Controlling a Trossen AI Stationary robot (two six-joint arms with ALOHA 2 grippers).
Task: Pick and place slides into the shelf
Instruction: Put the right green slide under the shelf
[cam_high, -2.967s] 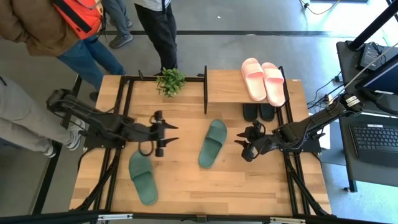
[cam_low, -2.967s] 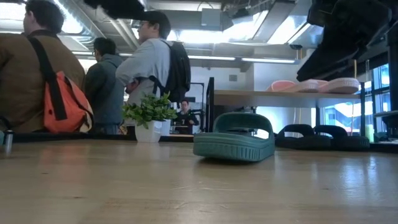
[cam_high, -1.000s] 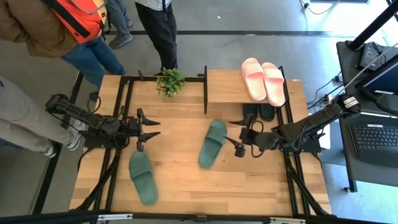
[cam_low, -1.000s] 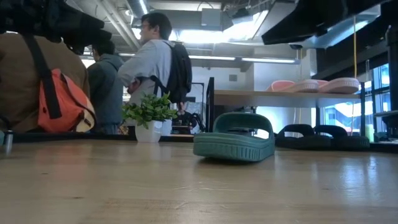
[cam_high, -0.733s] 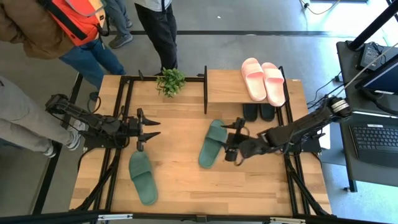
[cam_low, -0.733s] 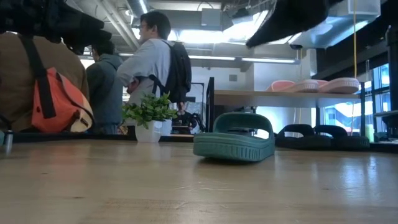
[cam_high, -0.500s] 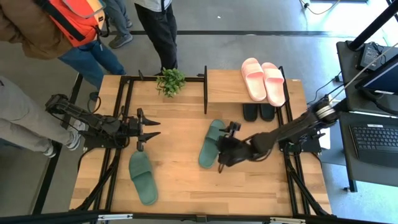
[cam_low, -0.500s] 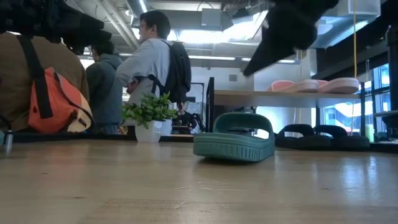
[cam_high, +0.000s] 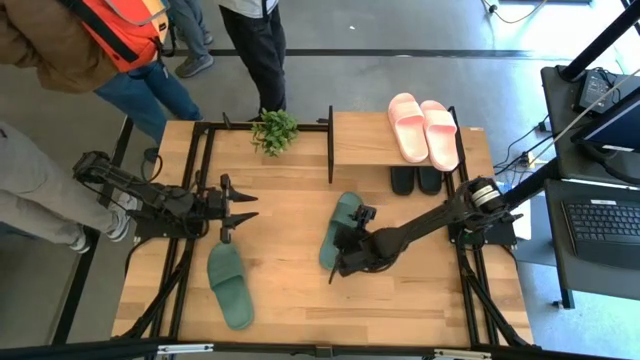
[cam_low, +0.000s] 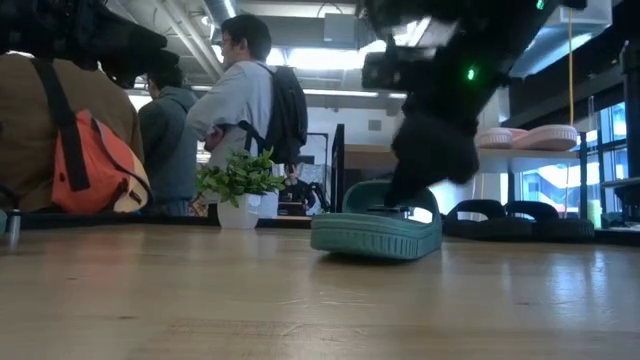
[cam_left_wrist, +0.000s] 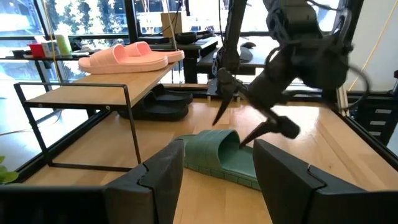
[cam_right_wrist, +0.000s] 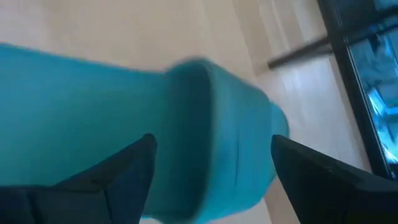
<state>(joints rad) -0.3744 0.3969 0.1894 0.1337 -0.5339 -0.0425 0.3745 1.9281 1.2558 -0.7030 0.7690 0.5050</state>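
Right gripper (cam_high: 343, 250) is seen low over the mid-table green slide (cam_high: 348, 211), fingers spread wide, one to each side of the sandal's strap end in the right wrist view, with contact not confirmed; the slide lies flat on the tabletop (cam_high: 300, 300), just in front of the shelf (cam_high: 362, 140). Left gripper (cam_high: 243, 207) is held open above the table's left part, apart from the second green slide (cam_high: 230, 285) lying nearer the front edge. Pink slides (cam_high: 424, 127) are noted on the shelf top, black slides (cam_high: 417, 180) on its lower level.
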